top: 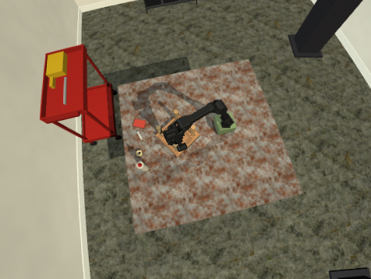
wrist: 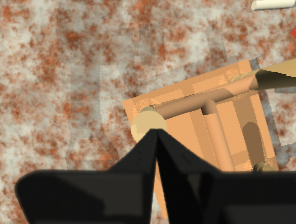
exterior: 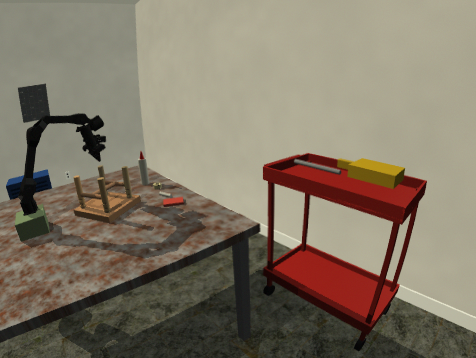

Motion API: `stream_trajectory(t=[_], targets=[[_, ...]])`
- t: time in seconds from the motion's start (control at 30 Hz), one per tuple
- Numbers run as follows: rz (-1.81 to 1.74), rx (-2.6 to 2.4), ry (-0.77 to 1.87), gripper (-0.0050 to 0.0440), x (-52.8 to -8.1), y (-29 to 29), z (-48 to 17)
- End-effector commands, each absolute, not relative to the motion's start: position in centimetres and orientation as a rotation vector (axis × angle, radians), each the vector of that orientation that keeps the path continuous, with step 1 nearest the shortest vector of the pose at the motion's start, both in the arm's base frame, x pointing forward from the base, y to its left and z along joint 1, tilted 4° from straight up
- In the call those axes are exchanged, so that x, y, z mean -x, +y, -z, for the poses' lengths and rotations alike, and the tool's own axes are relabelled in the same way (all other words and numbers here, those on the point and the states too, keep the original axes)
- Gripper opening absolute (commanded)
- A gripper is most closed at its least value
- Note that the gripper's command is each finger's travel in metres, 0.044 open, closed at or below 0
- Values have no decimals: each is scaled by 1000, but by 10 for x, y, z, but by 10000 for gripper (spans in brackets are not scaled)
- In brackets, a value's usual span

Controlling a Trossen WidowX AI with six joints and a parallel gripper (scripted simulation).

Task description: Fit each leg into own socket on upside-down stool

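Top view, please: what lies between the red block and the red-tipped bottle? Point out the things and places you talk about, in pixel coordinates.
A short white stick (top: 139, 135) (exterior: 165, 194) (wrist: 274, 5) and, nearer the bottle (top: 143, 167) (exterior: 144, 172), a small yellowish piece (top: 136, 153) (exterior: 157, 186); the top view shows both.

- We look down in the top view from high over the table (top: 218, 171) (exterior: 150, 225), far enough back to take in the red cart (top: 64, 113) (exterior: 345, 200) and surrounding floor
- We look across from beyond a table corner in the exterior view, slightly downward, towards two walls, nearer than the top view
- We look down past the gripper's fingers in the wrist view, closest of all
- We share the stool (top: 178, 153) (exterior: 107, 207) (wrist: 187, 95) between top and wrist views
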State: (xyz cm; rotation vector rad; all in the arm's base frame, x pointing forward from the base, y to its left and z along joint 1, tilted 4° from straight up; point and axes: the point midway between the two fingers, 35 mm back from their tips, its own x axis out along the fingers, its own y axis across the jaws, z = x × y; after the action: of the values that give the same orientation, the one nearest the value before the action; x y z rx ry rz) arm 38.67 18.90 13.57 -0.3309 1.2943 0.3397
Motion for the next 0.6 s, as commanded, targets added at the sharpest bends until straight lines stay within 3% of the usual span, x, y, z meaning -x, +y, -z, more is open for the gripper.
stream_trajectory(t=[0.0,0.3,0.57], targets=[[-250,268,1309,0,-397,147,-141],[-91,155,1324,0,-404,73,-151],[138,-10,1334,0,-391,-30,-166]])
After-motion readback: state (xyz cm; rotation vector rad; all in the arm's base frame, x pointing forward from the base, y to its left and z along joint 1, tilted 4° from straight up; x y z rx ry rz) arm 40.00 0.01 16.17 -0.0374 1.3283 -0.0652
